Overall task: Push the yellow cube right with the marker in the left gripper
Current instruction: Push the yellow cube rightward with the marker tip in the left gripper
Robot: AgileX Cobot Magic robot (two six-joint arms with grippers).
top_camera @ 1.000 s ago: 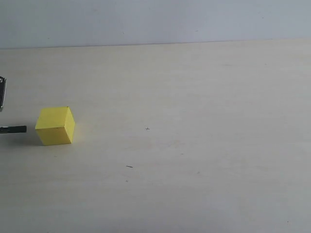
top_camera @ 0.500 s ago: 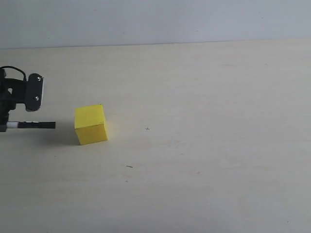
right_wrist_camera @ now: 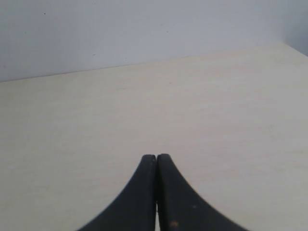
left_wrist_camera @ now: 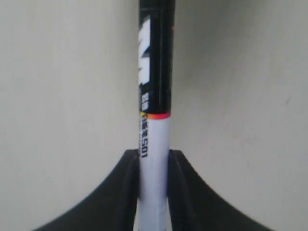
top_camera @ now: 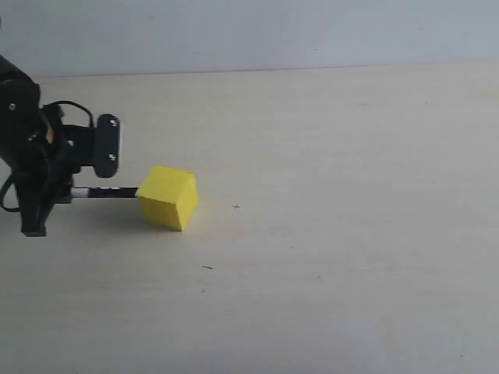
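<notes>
While the exterior view shows the marker (top_camera: 109,192) tip-to-face against the yellow cube (top_camera: 168,197), left on the counter (top_camera: 351,234), wrist views show the left hand (left_wrist_camera: 154,161) clamped on its barrel and the right hand (right_wrist_camera: 156,161) pressed together.

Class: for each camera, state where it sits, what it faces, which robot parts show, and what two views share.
Exterior: off the arms, looks down on table; shows left pincer, marker against yellow cube.
Left wrist: on left arm, faces along marker; fingers show.
Right wrist: on right arm, faces table and wall; right pincer shut.
Shared: marker, in exterior and left wrist.
</notes>
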